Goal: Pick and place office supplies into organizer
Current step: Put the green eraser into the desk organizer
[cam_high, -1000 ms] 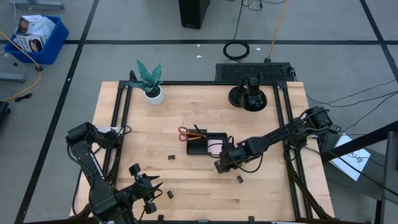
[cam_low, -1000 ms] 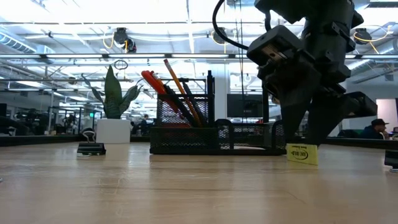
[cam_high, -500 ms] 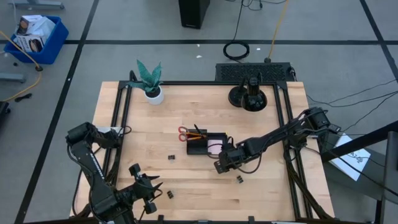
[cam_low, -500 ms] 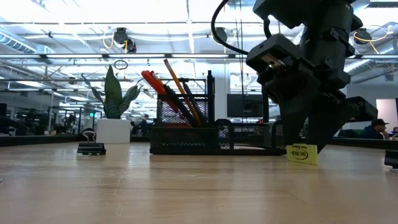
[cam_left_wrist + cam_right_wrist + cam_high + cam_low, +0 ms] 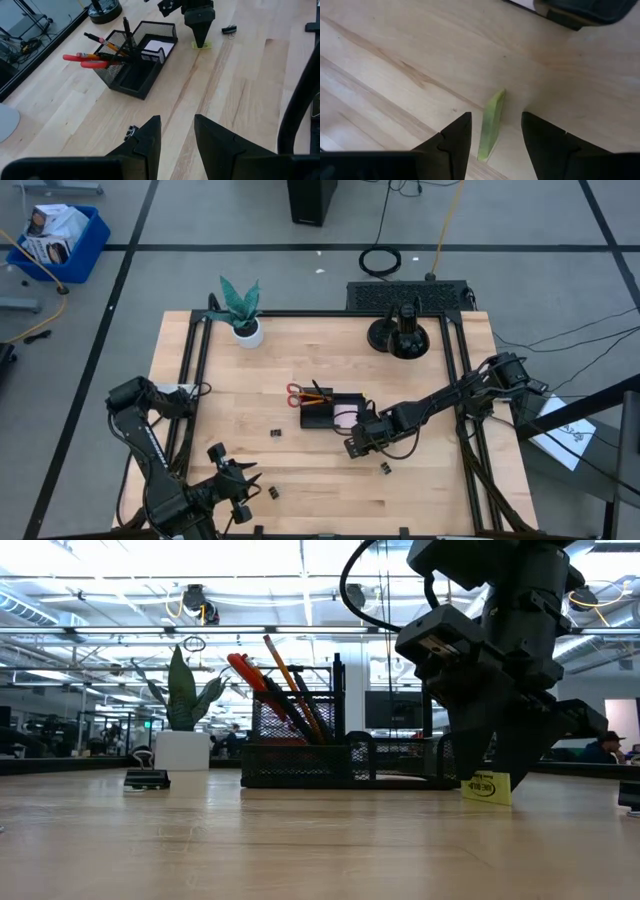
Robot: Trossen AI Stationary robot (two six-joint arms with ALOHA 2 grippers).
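Right gripper [image 5: 491,137], fingers spread, straddles the small yellow-green rectangular eraser [image 5: 491,123] standing on edge between its 2 untouching fingers, centre-right of the high view beside the black mesh organizer [image 5: 333,412].

Left gripper [image 5: 176,136], also parted and empty, waits lower left.

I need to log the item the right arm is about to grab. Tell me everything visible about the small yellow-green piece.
The yellow-green piece is a small, thin, flat slab, apparently an eraser or tag, with dark printed lettering on one face. It stands on its narrow edge on the wooden table, just in front of the black mesh organizer and apart from it. The right gripper hangs over it with fingers open on either side; they do not touch it.
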